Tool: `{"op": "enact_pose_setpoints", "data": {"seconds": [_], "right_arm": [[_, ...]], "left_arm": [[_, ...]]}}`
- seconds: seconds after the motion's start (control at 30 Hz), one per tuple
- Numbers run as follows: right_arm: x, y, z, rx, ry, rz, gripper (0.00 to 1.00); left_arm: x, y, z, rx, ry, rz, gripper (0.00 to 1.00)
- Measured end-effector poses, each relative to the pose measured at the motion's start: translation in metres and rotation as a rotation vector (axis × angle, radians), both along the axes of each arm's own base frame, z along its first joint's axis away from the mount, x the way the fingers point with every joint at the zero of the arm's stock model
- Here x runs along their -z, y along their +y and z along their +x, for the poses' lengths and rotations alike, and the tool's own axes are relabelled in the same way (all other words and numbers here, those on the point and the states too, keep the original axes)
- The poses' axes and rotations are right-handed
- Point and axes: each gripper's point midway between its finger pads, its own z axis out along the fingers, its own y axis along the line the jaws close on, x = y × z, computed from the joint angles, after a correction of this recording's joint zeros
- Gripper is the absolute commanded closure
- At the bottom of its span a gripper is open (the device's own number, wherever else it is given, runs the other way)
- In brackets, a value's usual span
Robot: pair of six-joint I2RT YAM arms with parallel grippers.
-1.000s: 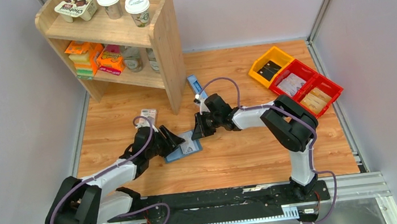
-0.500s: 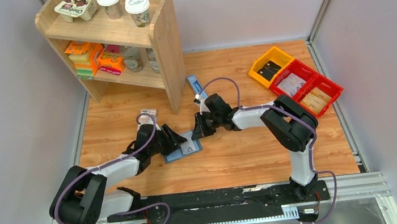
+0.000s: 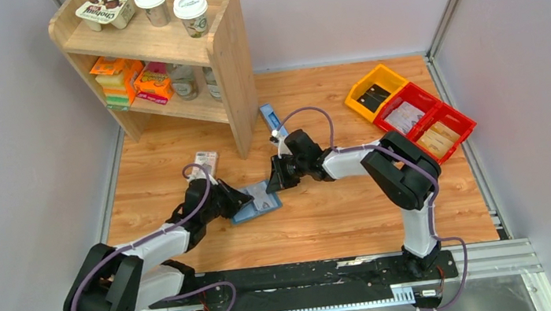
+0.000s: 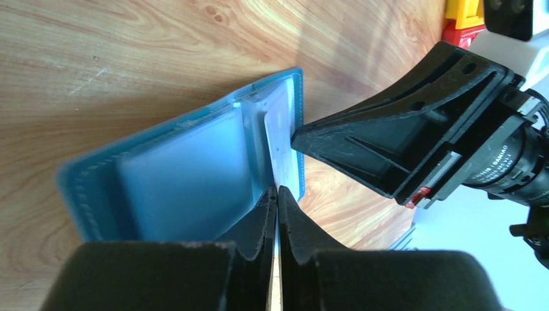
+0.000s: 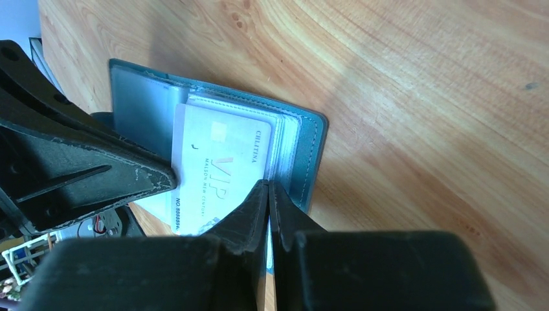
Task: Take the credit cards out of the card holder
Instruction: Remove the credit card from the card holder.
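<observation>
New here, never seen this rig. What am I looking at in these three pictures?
Two robot arms, left and right, are bolted at the table's near edge, each ending in a two-finger gripper. The wide picture is from a fixed camera above and behind them. The other two come from wrist cameras, with the arm's own fingers in view. On the wooden table lies an open teal card holder. A wooden shelf stands at the back, with coloured bins on the right. The left gripper is shut, apparently pinching the white card sticking out of a pocket. The right gripper is shut, apparently on the card holder's edge.
</observation>
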Motion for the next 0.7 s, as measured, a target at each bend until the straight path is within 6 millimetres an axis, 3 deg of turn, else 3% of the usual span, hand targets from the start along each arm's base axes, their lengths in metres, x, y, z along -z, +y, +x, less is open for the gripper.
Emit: {"op": "enact_pose_setpoints", "data": {"seconds": [0.2,0.33,0.53,0.7], "right_arm": [[0.0,0.0,0.001,0.002,-0.002,0.0,0.93],[0.0,0.0,0.001,0.003,-0.002,-0.001,0.93],[0.001,0.0,0.001,0.003,-0.001,0.0,0.93],[0.001,0.0,0.001,0.003,-0.001,0.0,0.93]], "left_arm": [[-0.008,-0.004,0.005,-0.011,-0.02,-0.043,0.92],[-0.005,-0.009,0.007,-0.007,-0.01,-0.067,0.8],[0.002,-0.016,0.008,0.008,0.021,-0.097,0.69],[0.001,-0.022,0.01,0.025,0.022,-0.119,0.66]]}}
